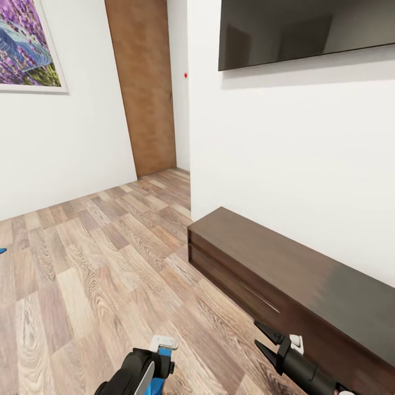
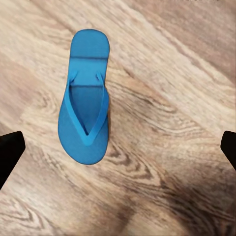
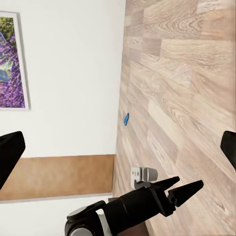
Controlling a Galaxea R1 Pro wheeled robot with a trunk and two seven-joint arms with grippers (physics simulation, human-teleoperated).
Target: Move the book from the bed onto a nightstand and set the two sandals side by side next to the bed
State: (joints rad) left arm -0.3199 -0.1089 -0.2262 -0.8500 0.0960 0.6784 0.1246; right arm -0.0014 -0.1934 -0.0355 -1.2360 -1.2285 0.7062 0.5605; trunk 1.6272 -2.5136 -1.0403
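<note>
One bright blue sandal (image 2: 86,98) lies flat on the plank floor, straps up. My left gripper (image 2: 119,150) hangs open above it, its dark fingertips (image 2: 10,155) wide apart and not touching it. From the head view the same sandal (image 1: 157,385) peeks out under the left wrist at the bottom edge. A small blue piece, probably the other sandal (image 3: 126,119), lies far off on the floor near the white wall, also at the head view's left edge (image 1: 1,250). My right gripper (image 1: 257,334) is open and empty above the floor. The bed, book and nightstand are out of view.
A long low dark-brown console (image 1: 285,274) stands against the white wall on the right, under a wall-mounted black screen (image 1: 302,30). A tan wood panel (image 1: 142,88) runs down the far corner. A purple picture (image 1: 27,44) hangs at left. Plank floor (image 1: 99,263) stretches ahead.
</note>
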